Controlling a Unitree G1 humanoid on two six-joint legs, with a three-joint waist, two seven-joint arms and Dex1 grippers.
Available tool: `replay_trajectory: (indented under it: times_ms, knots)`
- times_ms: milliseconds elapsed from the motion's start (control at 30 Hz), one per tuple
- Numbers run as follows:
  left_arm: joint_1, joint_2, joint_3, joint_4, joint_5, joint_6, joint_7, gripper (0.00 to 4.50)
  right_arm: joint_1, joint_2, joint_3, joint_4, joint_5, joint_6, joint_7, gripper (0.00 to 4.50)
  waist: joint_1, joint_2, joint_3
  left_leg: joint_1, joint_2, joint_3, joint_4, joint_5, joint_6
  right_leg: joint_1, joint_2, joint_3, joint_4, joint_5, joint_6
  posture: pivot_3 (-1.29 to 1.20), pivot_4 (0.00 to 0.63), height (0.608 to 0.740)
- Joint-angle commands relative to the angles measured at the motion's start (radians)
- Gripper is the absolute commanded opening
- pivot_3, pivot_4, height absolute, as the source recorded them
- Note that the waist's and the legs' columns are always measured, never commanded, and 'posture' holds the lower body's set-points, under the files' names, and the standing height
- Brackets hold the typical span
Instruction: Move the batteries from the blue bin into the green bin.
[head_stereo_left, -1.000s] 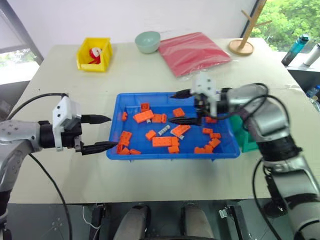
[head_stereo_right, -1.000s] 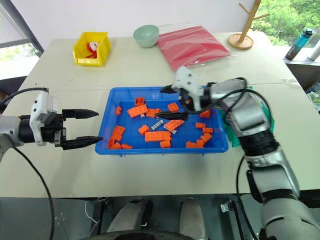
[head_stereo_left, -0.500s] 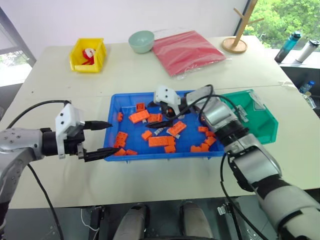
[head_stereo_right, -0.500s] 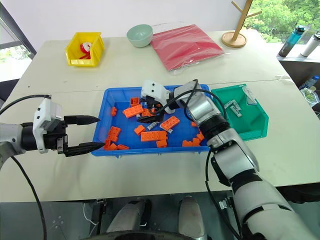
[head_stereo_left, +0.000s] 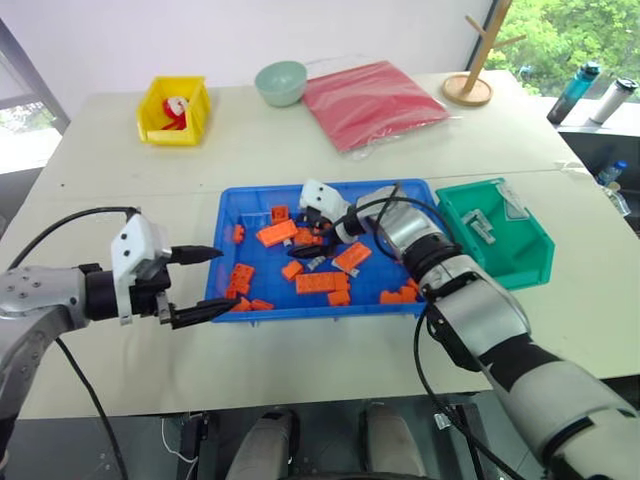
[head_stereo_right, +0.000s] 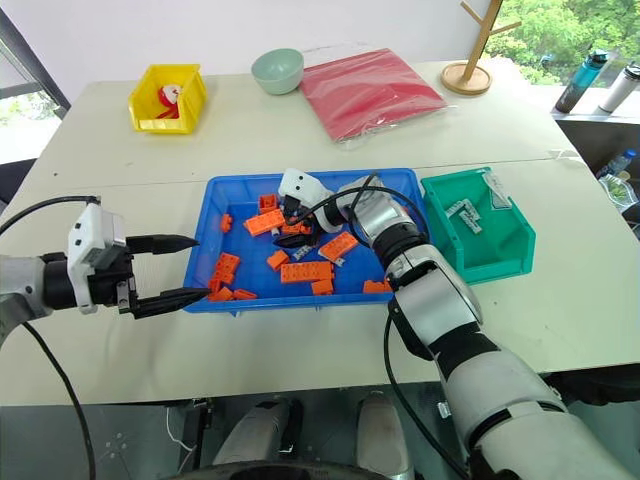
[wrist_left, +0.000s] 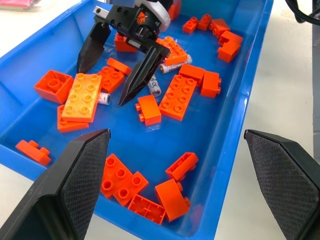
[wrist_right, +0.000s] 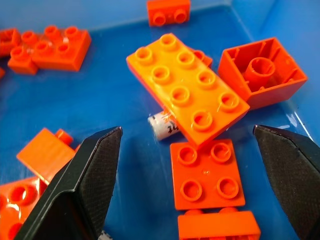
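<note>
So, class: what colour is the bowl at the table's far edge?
Pale green bowl, clearest in the left eye view.

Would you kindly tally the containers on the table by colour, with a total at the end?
blue bin: 1
green bin: 1
yellow bin: 1
pale green bowl: 1
Total: 4 containers
</note>
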Motion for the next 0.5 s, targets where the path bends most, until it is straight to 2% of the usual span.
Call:
replay_trajectory:
  times_ms: [33,367,400,500]
  knots:
    - [0.007,0.008,0.021,-0.026,-0.006,-0.012,-0.004,4.5,-0.043,0.024,-0.05,0.005,0.013,0.005,-0.002,4.33,-0.003,0.0,0.0,0.0,0.0,0.0,0.0,0.0,0.0,0.0,0.0,0.0,0.0,0.0,0.0,0.0,0.15,0.717]
    - [-0.015,0.007,0.009,-0.019,-0.001,-0.021,-0.002,4.5,-0.025,0.063,-0.071,0.021,-0.026,-0.018,-0.032,4.33,-0.02,0.0,0.0,0.0,0.0,-0.001,0.0,0.0,0.0,0.0,0.0,0.0,0.001,0.0,0.0,0.0,0.15,0.717]
    - [-0.018,0.007,0.007,-0.016,0.001,-0.022,-0.003,4.5,-0.024,0.067,-0.077,0.021,-0.025,-0.02,-0.04,4.11,-0.022,0.0,0.0,0.0,0.0,-0.001,0.0,0.0,0.0,-0.001,0.0,0.0,0.001,0.0,0.0,0.0,0.15,0.717]
    - [-0.021,0.005,0.002,-0.01,0.006,-0.027,-0.004,4.5,-0.022,0.073,-0.091,0.016,-0.018,-0.018,-0.043,3.02,-0.023,0.0,0.0,0.0,0.0,-0.001,0.0,0.0,0.0,-0.001,0.0,0.0,0.001,0.0,0.0,0.0,0.15,0.717]
